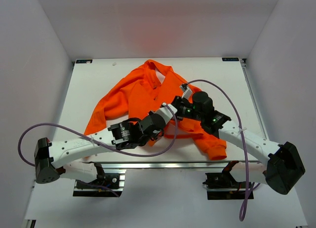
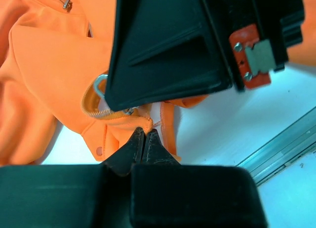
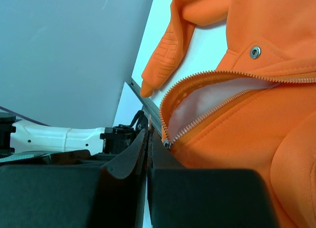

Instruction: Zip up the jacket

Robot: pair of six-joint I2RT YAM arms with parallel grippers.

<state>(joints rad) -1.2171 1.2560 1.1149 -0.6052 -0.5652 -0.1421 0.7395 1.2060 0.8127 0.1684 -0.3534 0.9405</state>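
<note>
The orange jacket (image 1: 138, 97) lies spread on the white table (image 1: 94, 77), one ribbed cuff (image 1: 216, 151) at the front edge. Its zipper (image 3: 207, 114) stands open over pale pink lining (image 3: 222, 97), with the slider (image 3: 168, 144) at the bottom end. My right gripper (image 3: 149, 134) is shut right beside the slider, a thin pull tab between its tips. Directly below it, my left gripper (image 2: 146, 131) is shut, pinching the bottom corner of the jacket's hem (image 2: 148, 120). In the top view both grippers (image 1: 169, 111) (image 1: 177, 103) meet at the jacket's lower front.
An aluminium rail (image 1: 173, 164) runs along the table's front edge, close under both grippers. White walls enclose the table on three sides. A purple cable (image 1: 217, 90) loops over the jacket's right half. A metal snap (image 3: 255, 52) sits near the zipper.
</note>
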